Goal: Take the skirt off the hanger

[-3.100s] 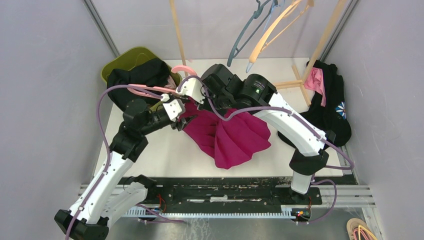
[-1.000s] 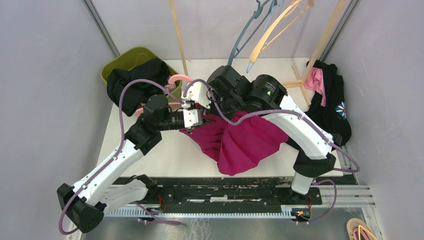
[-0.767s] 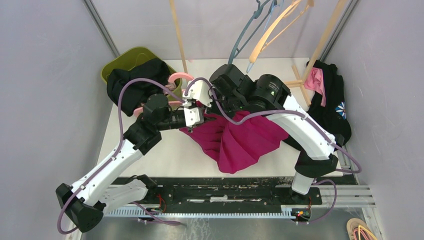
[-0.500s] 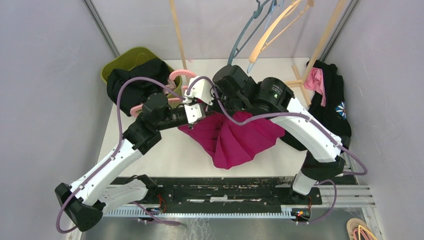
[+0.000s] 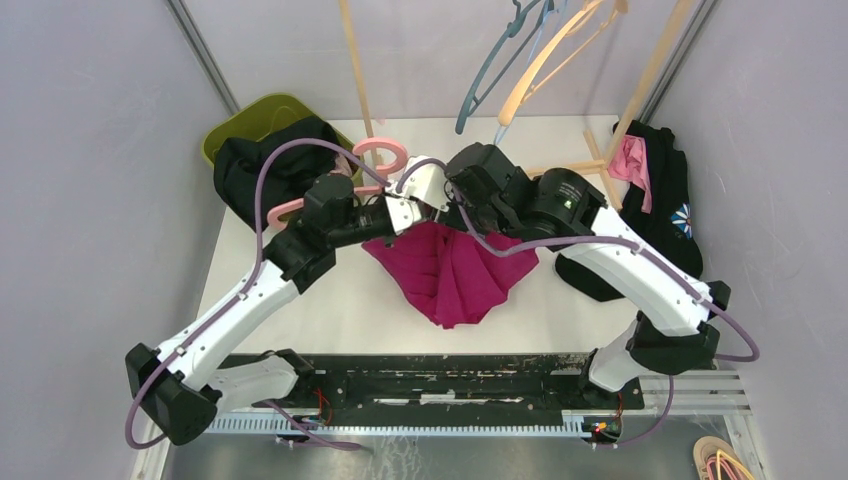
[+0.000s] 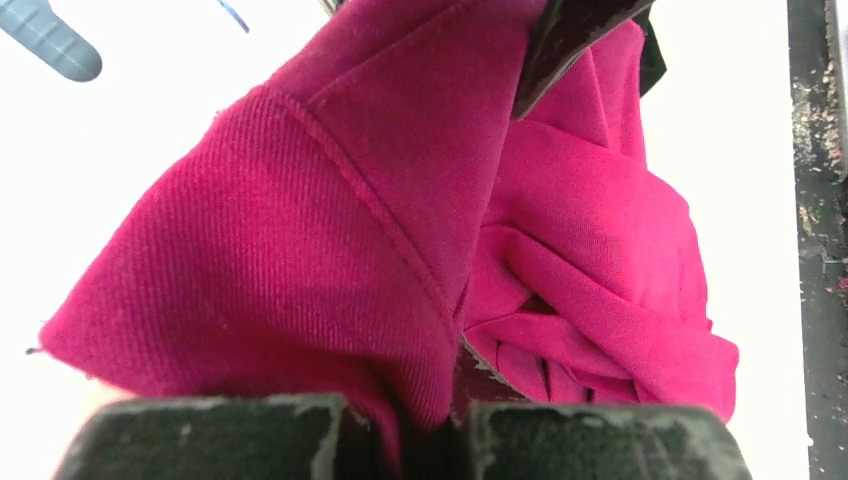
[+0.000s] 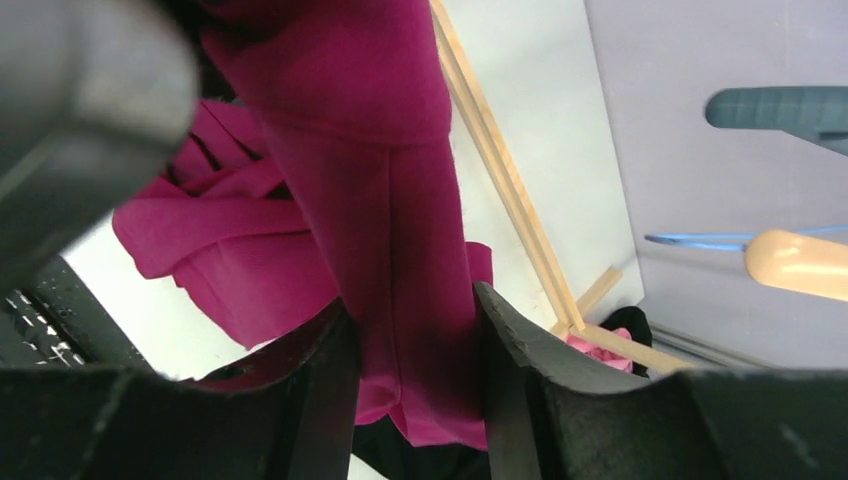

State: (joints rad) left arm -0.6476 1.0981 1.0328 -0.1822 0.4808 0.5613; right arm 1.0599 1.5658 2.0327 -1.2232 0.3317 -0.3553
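Note:
The magenta skirt (image 5: 455, 275) hangs in a bunch over the table's middle, with its top held up between the two grippers. My left gripper (image 5: 397, 216) is shut on a fold of the skirt (image 6: 300, 230), and the cloth is pinched between its fingers (image 6: 210, 440). My right gripper (image 5: 432, 200) sits just right of it. Its jaws (image 7: 410, 305) stand apart, and a flat band of skirt (image 7: 390, 200) runs loosely between them. The pink hanger (image 5: 380, 150) lies behind the left arm with its hook loop showing. The arms hide whether it touches the skirt.
A green basket (image 5: 250, 112) holding a black garment (image 5: 265, 165) sits at the far left. A wooden rack (image 5: 600, 150) with a teal hanger (image 5: 480, 80) and a peach hanger (image 5: 540, 65) stands at the back. Black and pink clothes (image 5: 660, 205) lie at the right edge.
Both grippers have shifted right and a little farther back with the skirt. The right jaws have widened. The skirt hangs in a narrower bunch, and more of the pink hanger shows.

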